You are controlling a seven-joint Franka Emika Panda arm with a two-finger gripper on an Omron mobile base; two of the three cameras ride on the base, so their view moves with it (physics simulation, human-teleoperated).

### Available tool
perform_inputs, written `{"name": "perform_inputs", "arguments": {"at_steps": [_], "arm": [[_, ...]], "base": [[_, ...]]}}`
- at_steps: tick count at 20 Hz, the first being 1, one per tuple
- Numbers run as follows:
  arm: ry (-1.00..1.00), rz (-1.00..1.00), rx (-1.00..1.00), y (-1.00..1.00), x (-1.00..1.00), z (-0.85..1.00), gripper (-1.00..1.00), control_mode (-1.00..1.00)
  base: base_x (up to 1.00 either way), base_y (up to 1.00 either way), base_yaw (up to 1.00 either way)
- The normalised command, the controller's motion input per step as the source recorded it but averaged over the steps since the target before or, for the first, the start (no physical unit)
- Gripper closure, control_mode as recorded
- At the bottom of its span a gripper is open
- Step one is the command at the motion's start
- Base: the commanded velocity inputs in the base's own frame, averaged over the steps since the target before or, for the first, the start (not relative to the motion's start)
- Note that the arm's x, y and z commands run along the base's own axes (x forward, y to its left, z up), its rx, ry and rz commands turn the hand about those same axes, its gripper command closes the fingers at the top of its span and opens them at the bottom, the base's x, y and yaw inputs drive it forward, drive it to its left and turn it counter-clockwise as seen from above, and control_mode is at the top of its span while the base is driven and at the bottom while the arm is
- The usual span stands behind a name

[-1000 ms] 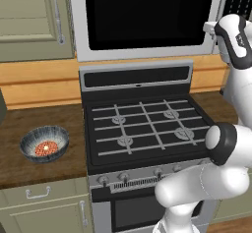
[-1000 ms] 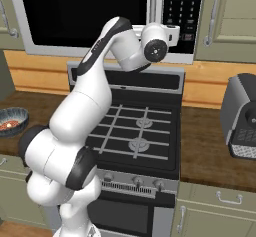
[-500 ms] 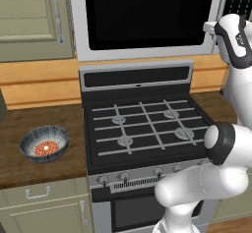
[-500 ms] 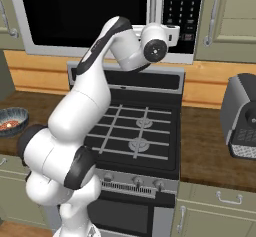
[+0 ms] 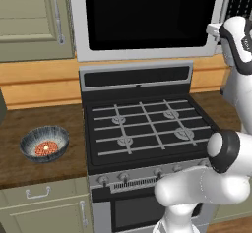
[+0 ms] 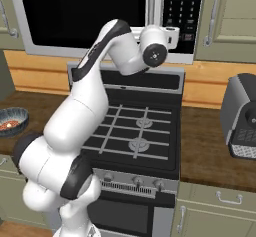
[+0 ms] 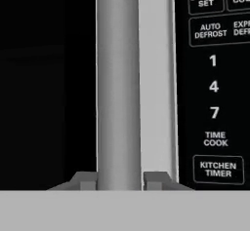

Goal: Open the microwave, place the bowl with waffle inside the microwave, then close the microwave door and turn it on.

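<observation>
The microwave (image 5: 147,18) hangs over the black gas stove (image 5: 145,129), its wide silver-framed microwave door (image 5: 150,15) slightly ajar, the black glass window filling most of the front. In the right base view its black button panel (image 6: 182,11) sits at the right end of the front, next to the door's right edge. The stove stands below it between two stretches of brown wooden counter (image 5: 42,165), with pale green cabinets (image 5: 29,20) above and below the counter on both sides. A dark grey appliance (image 6: 240,116) stands on the right stretch of counter, near the right edge of the right base view.

The white arm reaches up to the door's right edge. The gripper (image 7: 118,180) is at the long slim silver bar handle (image 7: 118,79), which runs upright beside the button panel; in the hand view one finger tip shows on each side of the bar, close against it, so the claw is narrowed around the handle with the bar between its tips.

The bowl (image 5: 44,143) sits on the left stretch of counter, near its front edge and well apart from the stove's left side. The waffle (image 5: 46,148) lies inside it, at the middle of the bowl's bottom.
</observation>
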Motion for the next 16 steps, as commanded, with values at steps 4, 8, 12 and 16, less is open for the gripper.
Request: {"name": "perform_inputs", "arguments": {"at_steps": [4,8,12,16], "arm": [[0.02,0.00,0.00,0.00,-0.88,0.00,1.00,-1.00],[0.08,0.00,0.00,0.16,-0.71,0.00,1.00,-1.00],[0.13,0.00,-0.04,0.31,-0.58,0.00,1.00,-1.00],[0.16,0.00,-0.06,0.36,-0.53,0.00,1.00,-1.00]], "base": [[0.00,0.00,0.00],[0.00,0.00,0.00],[0.00,0.00,0.00],[0.00,0.00,0.00]]}}
